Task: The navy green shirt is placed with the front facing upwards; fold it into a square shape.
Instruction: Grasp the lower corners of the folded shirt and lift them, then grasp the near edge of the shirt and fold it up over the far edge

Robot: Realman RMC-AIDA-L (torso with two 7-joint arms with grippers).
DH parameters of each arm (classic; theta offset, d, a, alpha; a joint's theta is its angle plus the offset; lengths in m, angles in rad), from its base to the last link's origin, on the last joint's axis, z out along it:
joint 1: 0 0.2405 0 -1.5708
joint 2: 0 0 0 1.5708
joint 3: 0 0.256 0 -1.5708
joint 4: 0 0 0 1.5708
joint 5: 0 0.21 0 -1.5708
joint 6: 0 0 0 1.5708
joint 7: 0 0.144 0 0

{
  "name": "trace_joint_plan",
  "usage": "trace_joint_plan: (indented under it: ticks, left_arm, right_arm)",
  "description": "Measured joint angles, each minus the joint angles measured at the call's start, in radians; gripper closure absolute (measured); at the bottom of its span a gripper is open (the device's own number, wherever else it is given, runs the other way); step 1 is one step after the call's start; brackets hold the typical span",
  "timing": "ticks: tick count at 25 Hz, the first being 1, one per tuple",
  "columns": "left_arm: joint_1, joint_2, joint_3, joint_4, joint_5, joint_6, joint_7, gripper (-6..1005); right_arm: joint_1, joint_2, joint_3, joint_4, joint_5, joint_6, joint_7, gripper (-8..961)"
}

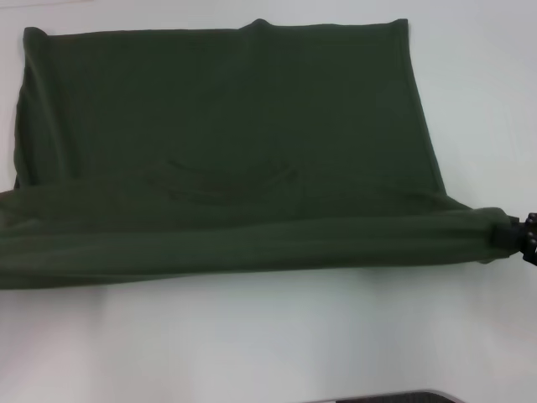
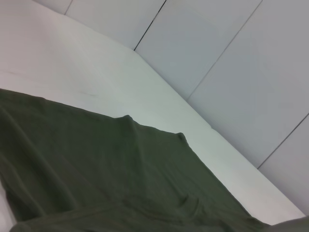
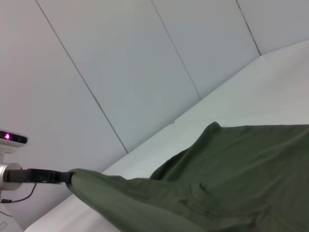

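Olive-green cloth covers most of the white surface [image 1: 268,336]: the navy green shirt [image 1: 226,143] lies spread wide, its far edge flat against the top, with one corner at the far left and another at the far right. Its near edge is lifted and drawn taut into a long rolled band running from the left border of the head view across to the right. No lettering shows on the upper face; only a faint curved seam, like a collar line, can be made out near the middle of the cloth.

At the right end of that band the right gripper [image 1: 513,237] is held up above the surface, its dark fingers closed on the bunched corner of the shirt. The left end of the band runs out of the head view. In the right wrist view the left gripper [image 3: 62,177] appears far off, a slim dark tool on a silver wrist, with its fingers pinched on the other bunched corner, the cloth sagging away from it. Behind it stands a pale panelled wall [image 3: 145,58], and a small device with a pink light [image 3: 9,137] is at that view's edge.

The left wrist view shows the shirt draped in soft folds over the surface, with the wall beyond.
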Motion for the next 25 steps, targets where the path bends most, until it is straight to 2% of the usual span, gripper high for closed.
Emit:
trace_joint_plan:
  ticks: [12,25]
  left_arm:
    - [0.051,-0.011,0.001,0.011,0.015,0.009,0.043,950]
    - [0.086,-0.017,0.002,0.014,0.031,0.021,0.058,950]
  right_arm:
    - [-0.014,0.008,-0.002,0.002,-0.109,-0.008,-0.017,884]
    - [-0.023,-0.002,-0.062,0.011,-0.179,-0.012,-0.010,885]
